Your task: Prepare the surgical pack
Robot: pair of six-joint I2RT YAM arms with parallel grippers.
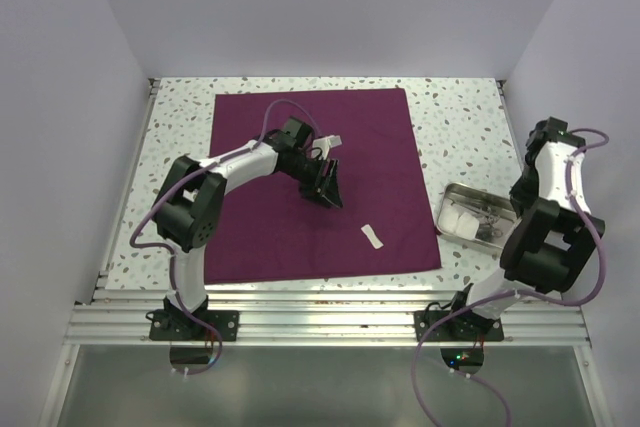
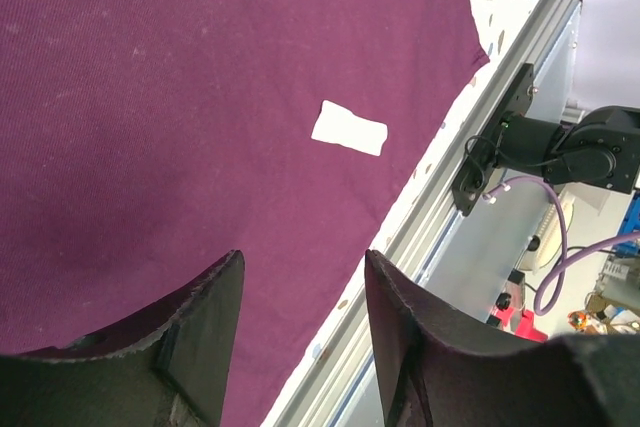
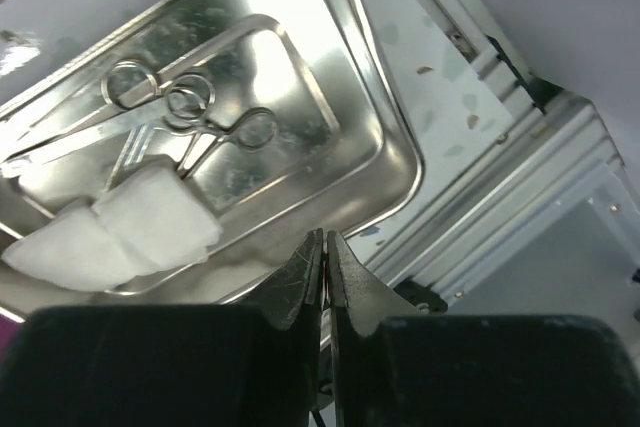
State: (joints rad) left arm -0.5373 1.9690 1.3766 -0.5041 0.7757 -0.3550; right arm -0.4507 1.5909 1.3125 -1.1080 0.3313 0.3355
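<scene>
Right tool [image 3: 324, 247] pinched together, tray [image 3: 402, 152] cropped, instruments [image 3: 186, 102] partly under gauze pads [image 3: 120, 232]

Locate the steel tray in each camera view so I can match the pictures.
Top external: the steel tray sits on the table, right of the purple cloth.
Left wrist: not in it.
Right wrist: the steel tray fills the upper left, just beyond the shut right gripper.
Shared landmark: the aluminium rail along the table's near edge, seen in all three views.
</scene>
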